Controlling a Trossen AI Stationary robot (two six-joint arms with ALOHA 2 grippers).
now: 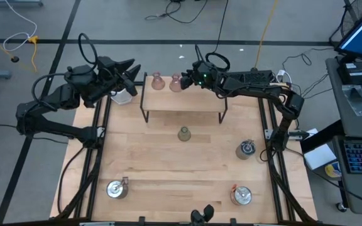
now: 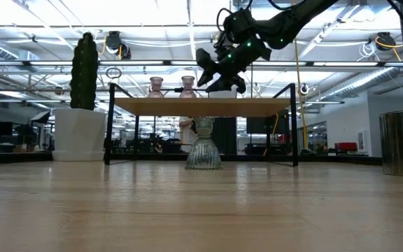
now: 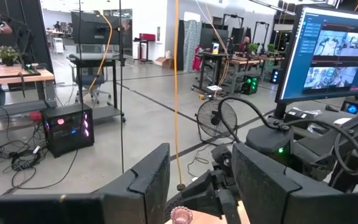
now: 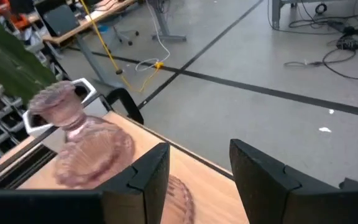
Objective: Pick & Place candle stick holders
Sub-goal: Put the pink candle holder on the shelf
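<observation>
Two pale pink glass holders (image 1: 157, 81) (image 1: 176, 83) stand on their bases on a small wooden shelf (image 1: 184, 103) at the table's far side. My right gripper (image 1: 186, 78) is open. It hovers just right of and above the right pink holder (image 4: 180, 193), with the other pink holder (image 4: 82, 140) beyond it. An olive-green holder (image 1: 184, 134) stands on the table in front of the shelf. Three silver canisters (image 1: 246, 149) (image 1: 116, 188) (image 1: 241, 196) stand nearer. My left gripper (image 1: 137, 70) is open and empty, left of the shelf.
A green cactus in a white pot (image 2: 79, 133) stands at the far left, beside the shelf and under my left arm. The shelf has thin black legs (image 2: 109, 126). Black frame rails (image 1: 99, 144) run along both table sides.
</observation>
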